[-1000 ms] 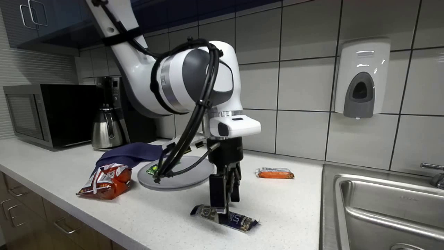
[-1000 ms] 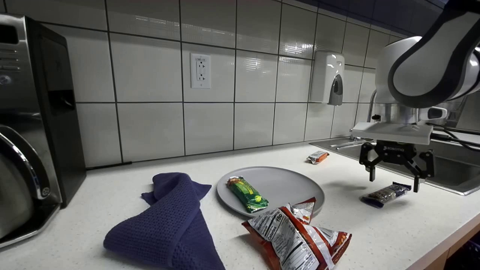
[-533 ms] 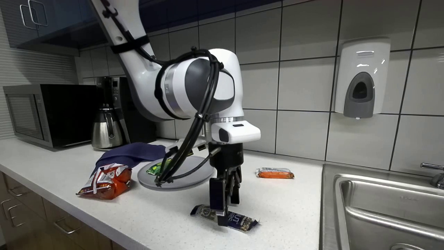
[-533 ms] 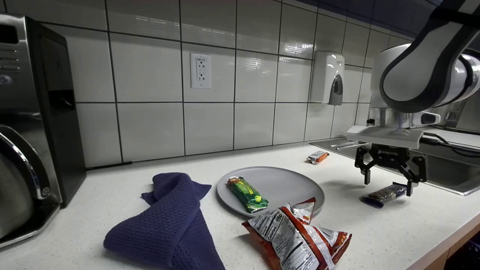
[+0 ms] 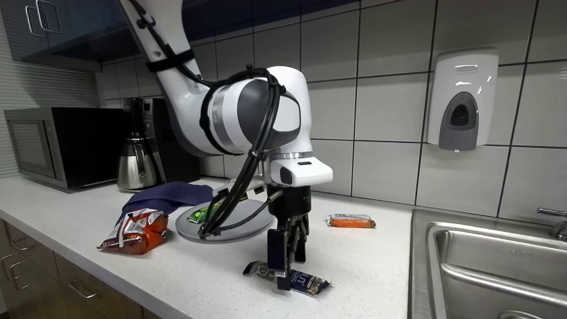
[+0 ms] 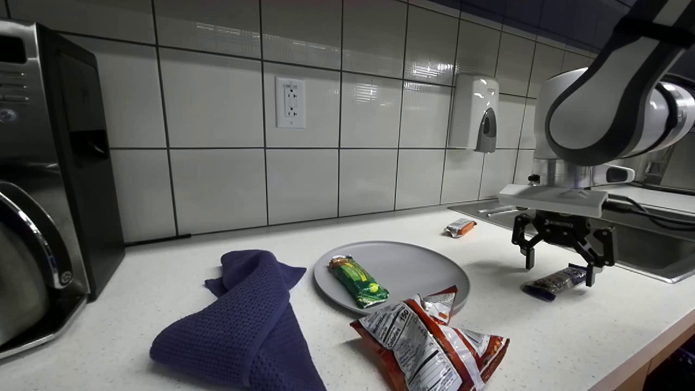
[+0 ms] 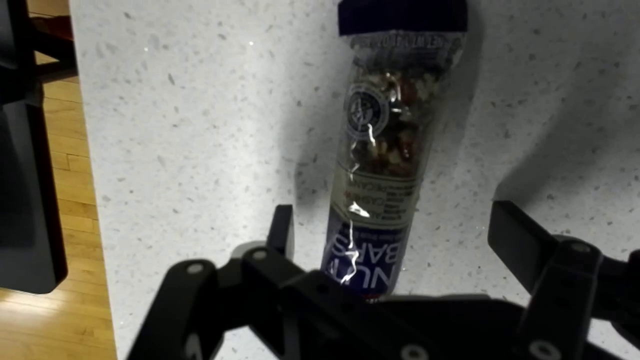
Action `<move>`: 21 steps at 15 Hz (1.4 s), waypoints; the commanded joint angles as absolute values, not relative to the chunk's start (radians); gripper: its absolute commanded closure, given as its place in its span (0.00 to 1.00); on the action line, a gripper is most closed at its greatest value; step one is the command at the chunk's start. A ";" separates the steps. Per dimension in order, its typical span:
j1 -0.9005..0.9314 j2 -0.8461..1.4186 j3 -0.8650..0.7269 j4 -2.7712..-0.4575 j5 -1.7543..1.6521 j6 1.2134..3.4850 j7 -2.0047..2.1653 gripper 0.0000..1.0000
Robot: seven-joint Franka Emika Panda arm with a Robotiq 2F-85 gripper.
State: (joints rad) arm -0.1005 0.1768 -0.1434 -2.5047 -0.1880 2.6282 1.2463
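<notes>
A nut bar in a clear and dark blue wrapper [image 7: 382, 150] lies flat on the white counter, seen in all views. My gripper [image 7: 397, 227] points down over it, its jaws wide apart. In the wrist view the bar runs between the fingers, closer to the left one, with counter showing on both sides of it. The gripper [image 6: 561, 269] hangs low at the bar [image 6: 554, 285] in an exterior view. Also in an exterior view, the near finger of the gripper [image 5: 292, 268] hides the middle of the bar [image 5: 309, 282]. Nothing is held.
A grey plate [image 6: 418, 260] carries a green-wrapped bar [image 6: 358, 282]. Beside it are a red snack bag [image 6: 423, 342] and a blue cloth [image 6: 244, 331]. An orange-wrapped bar [image 5: 352, 221] lies near the tiled wall. The steel sink [image 5: 436, 261] borders the counter; its front edge is close.
The gripper has come down closer to the counter, slowing in the last half second, and shifted slightly toward the plate side. Its jaws stay open and the nut bar has not moved.
</notes>
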 commanded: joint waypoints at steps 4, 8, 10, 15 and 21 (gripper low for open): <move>-0.079 0.192 -0.163 -2.490 -0.160 2.643 1.225 0.42; -0.074 0.186 -0.163 -2.483 -0.163 2.646 1.222 0.73; -0.072 0.181 -0.164 -2.481 -0.166 2.644 1.221 0.88; -0.060 0.144 -0.172 -2.478 -0.204 2.627 1.221 0.92; -0.039 0.083 -0.160 -2.471 -0.276 2.578 1.173 0.92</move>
State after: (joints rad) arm -0.0560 0.1411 -0.1568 -2.4704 -0.2450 2.6363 1.2234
